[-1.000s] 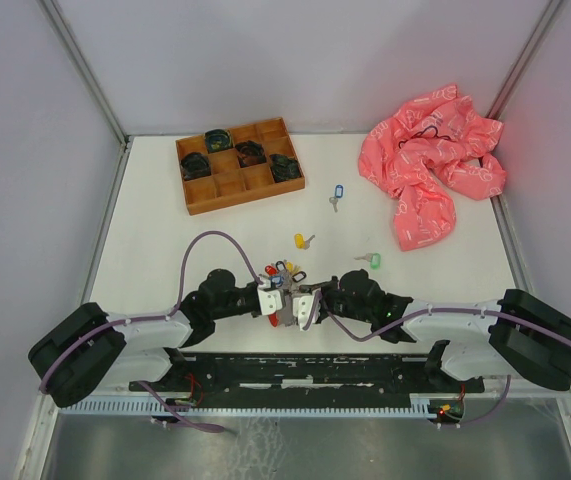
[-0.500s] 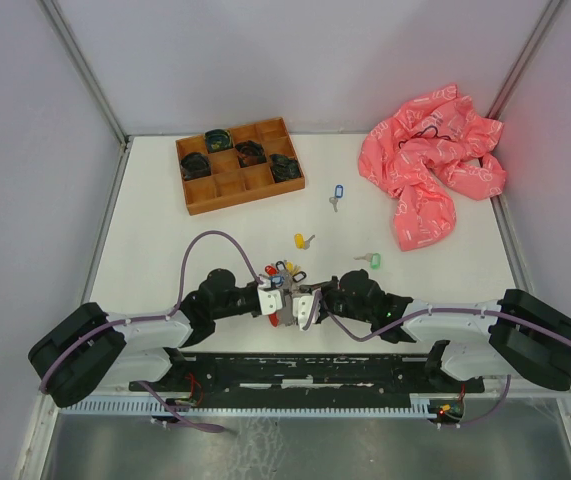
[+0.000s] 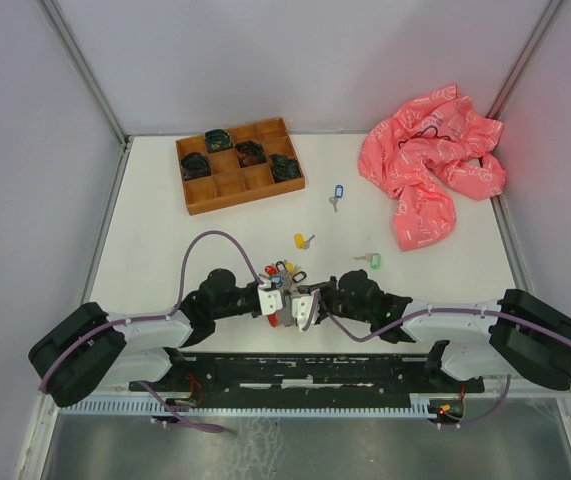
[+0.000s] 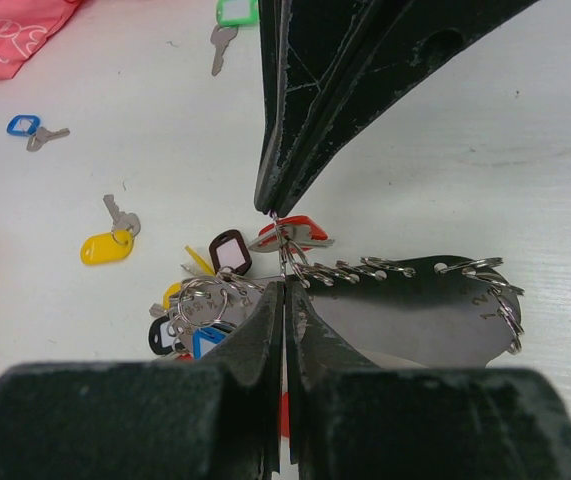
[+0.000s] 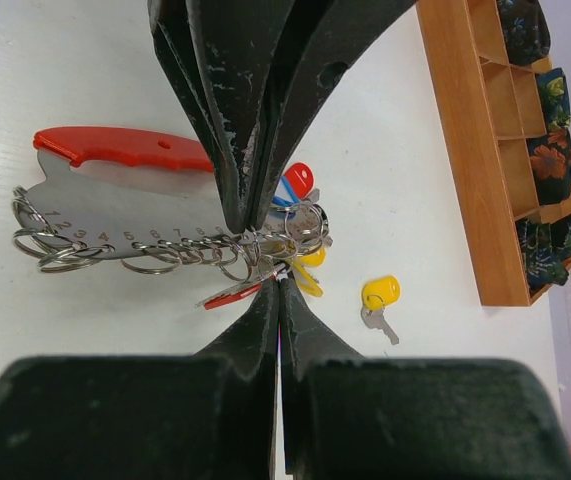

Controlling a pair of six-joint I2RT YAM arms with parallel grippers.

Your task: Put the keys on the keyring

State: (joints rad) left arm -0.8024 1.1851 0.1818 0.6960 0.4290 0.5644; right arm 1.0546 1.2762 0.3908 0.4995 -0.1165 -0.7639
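Overhead, left gripper and right gripper meet tip to tip beside the bunched keys; three more lie loose. Left wrist shows what that hides: both pressed together, pinching the keyring. Right wrist adds the red handle of a ring-hung plate.

The keyring — a thin silvery ring with a red tag — is found near the front amid a tagged bunch. Laid flat beyond it, well apart: yellow-tagged key, green-tagged key, blue-tagged key.
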